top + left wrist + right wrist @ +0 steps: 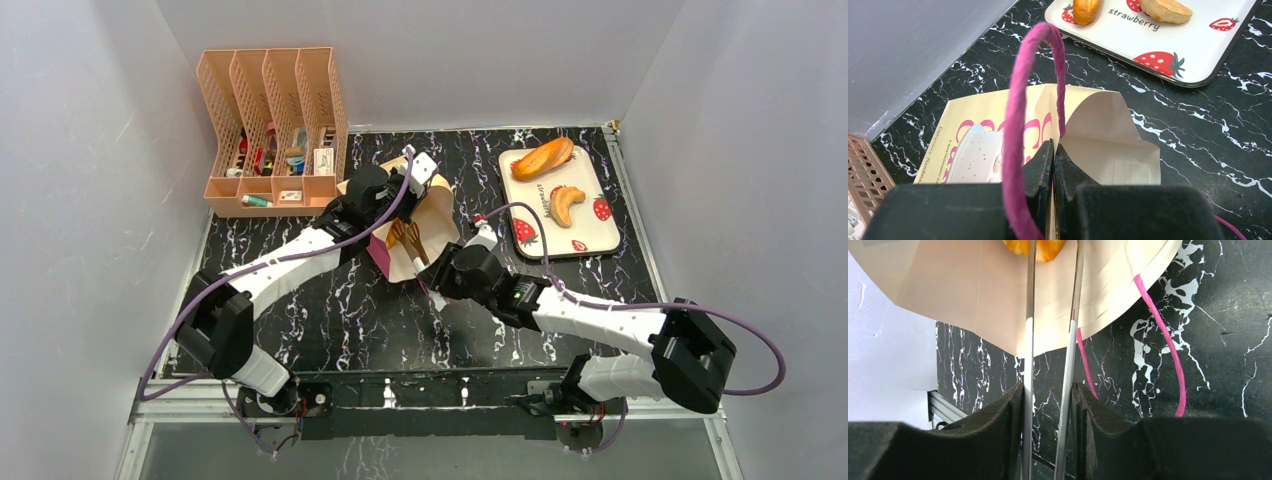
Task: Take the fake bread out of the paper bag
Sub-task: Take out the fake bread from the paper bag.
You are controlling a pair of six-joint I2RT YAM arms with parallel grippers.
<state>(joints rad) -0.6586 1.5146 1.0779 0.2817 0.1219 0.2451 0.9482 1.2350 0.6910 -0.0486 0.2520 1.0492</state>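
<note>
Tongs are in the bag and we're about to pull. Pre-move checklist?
1. Bag anchored: left gripper is shut on the rim of the paper bag: ok.
2. Tool held: right gripper is shut on the tongs: ok.
3. Tong arms pass either side of the bread inside the bag: no, one arm lies across it.
4. Tongs actually clamped on the bread: cannot tell, the tips are cut off at the frame edge.
5. Loose pink handle clear of the tongs: cannot tell, one strand runs right beside a tong arm.
6. tray has a bare patch for the drop: ok.
</note>
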